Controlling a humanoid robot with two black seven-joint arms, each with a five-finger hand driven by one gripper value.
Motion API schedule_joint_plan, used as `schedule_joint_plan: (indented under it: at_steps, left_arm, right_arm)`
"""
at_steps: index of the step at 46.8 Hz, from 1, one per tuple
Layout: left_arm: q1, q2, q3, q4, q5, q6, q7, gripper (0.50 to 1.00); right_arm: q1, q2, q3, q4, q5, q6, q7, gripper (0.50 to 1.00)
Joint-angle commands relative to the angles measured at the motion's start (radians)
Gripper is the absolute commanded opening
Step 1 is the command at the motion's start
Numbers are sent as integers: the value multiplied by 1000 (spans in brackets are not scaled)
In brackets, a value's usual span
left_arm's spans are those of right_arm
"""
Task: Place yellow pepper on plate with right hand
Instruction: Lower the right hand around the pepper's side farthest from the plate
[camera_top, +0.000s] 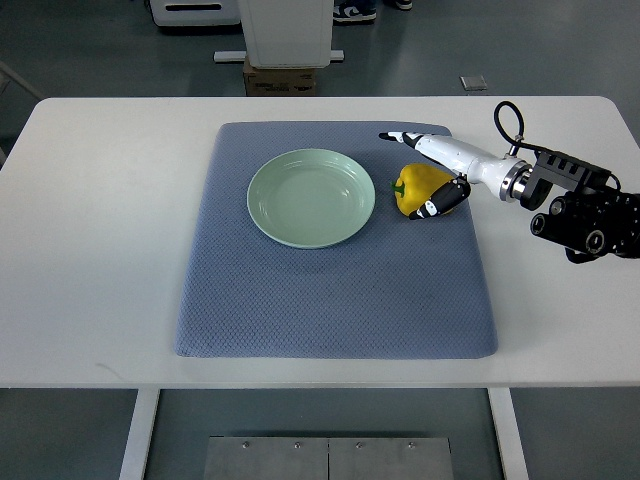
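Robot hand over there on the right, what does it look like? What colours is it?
The right hand is mostly white and slim, with black tips on its fingers. A shiny silver ring joins it to a chunky black wrist block with round holes. A thin black cable makes a loop above the wrist. The left arm isn't in the picture.

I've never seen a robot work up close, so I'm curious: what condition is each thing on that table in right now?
Yellow pepper: lying on the mat, right of the plate, not on it.
Plate: empty, flat on the mat.
Blue mat: spread flat on the white table.
Right robot hand: at the pepper, fingers around it, pepper not lifted.
Left robot hand: not in view.
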Motion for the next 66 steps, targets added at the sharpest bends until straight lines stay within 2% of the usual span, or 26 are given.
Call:
schedule_joint_plan:
  at_steps: [1,34,66]
  left_arm:
    - [0,0,0,0,0,0,0,1000]
    - [0,0,0,0,0,0,0,1000]
    - [0,0,0,0,0,0,0,1000]
  right_arm:
    - [-3,2,-1,-8,1,1,0,995]
    - [-43,3,-31,-72,1,3,0,995]
    - [-63,5,-30,-86,7,6,0,987]
